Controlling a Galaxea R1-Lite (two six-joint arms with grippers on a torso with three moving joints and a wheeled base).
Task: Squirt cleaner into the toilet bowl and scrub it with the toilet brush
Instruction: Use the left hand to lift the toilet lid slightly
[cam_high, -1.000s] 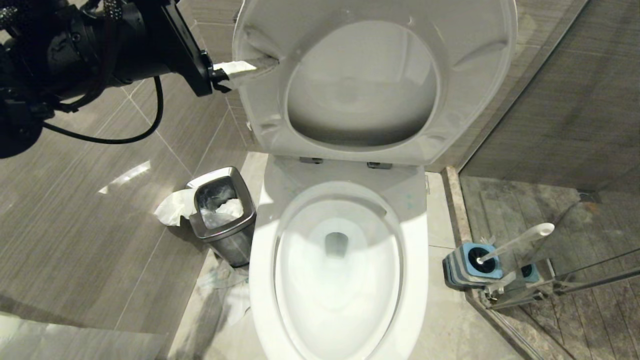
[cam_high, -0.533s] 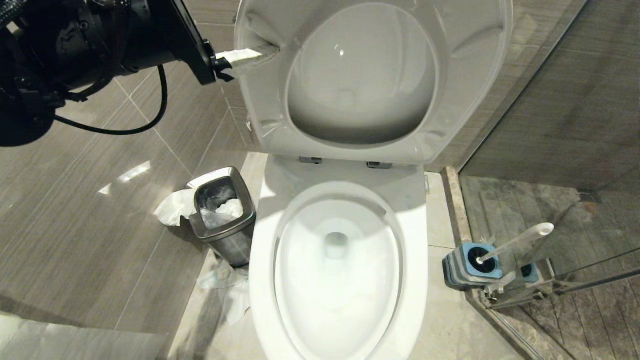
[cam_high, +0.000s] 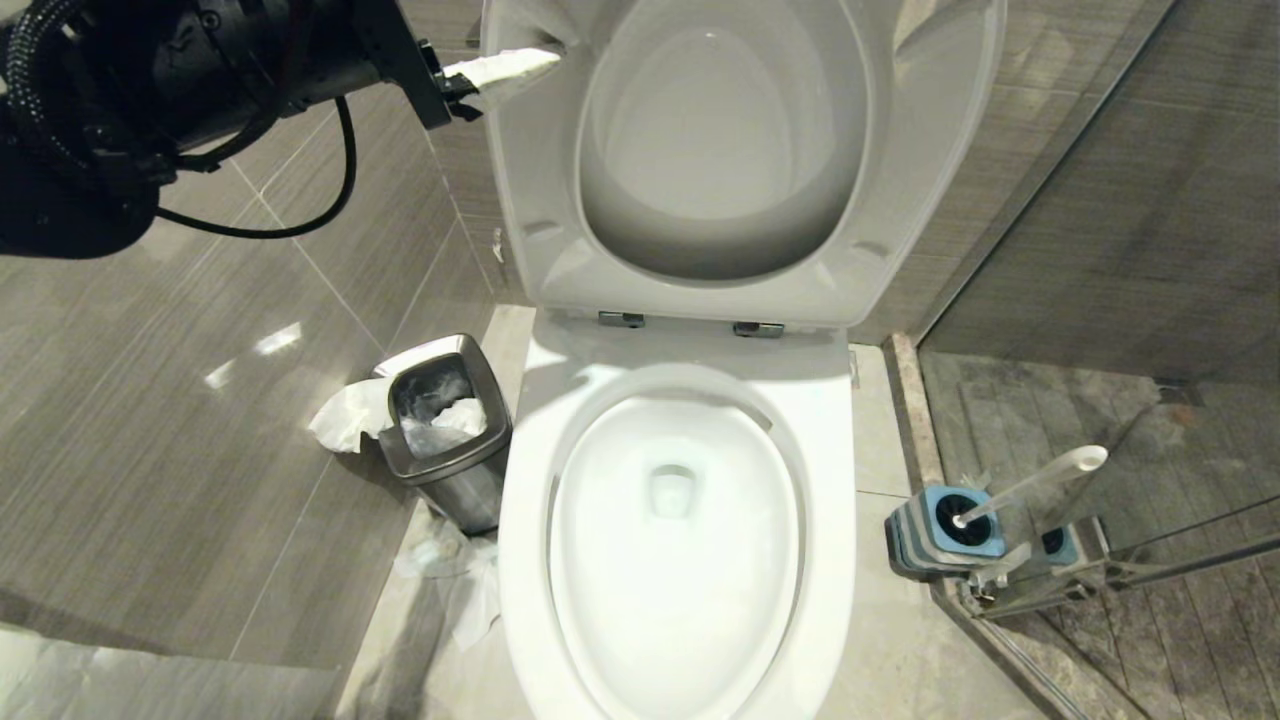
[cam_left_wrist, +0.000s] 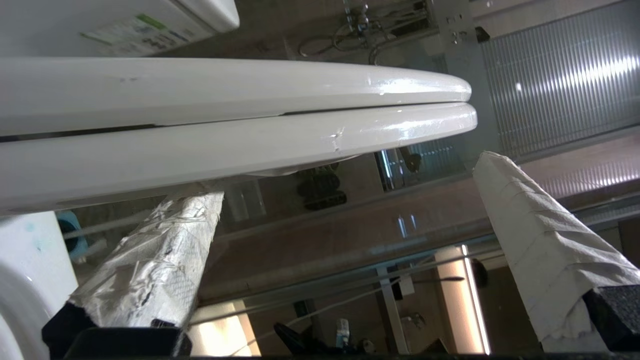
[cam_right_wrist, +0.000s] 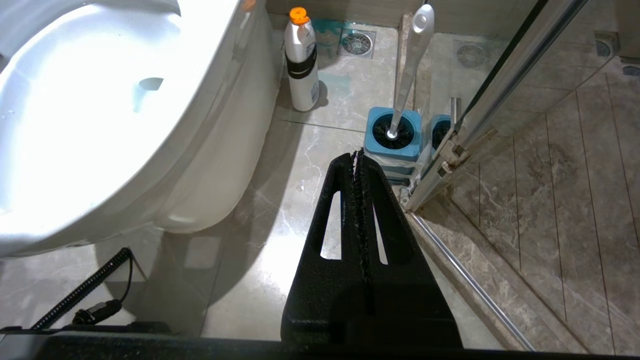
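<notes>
Toilet bowl (cam_high: 675, 560): glossy white porcelain, an oval basin, uncovered, with clear water at the bottom showing only the faintest blue tint.
Seat (cam_high: 720, 150): smooth white plastic ring, raised upright against the lid (cam_left_wrist: 225, 85) behind it; the two lie edge to edge with a thin seam between them.
Hinges (cam_high: 622, 319): two small metal pieces at the base of the seat.
Left gripper (cam_left_wrist: 345, 210): fingers spread wide, both wrapped in crinkled white paper and tape; one wrapped finger (cam_high: 505, 68) presses against the seat's upper left edge, the other stands free of it. Nothing is clamped.
Right gripper (cam_right_wrist: 359, 165): black textured fingers pressed together, empty, above the marble floor beside the bowl.
Toilet brush (cam_high: 1030, 485): thin white handle with rounded tip, leaning in a square blue-and-grey holder to the right of the bowl, by the glass shower door.
Bottle (cam_right_wrist: 301, 60): white, orange cap, upright on the floor close to the bowl's base.
Waste bin (cam_high: 445, 430): square brushed steel, left of the bowl, with crumpled white tissue inside and beside it.
</notes>
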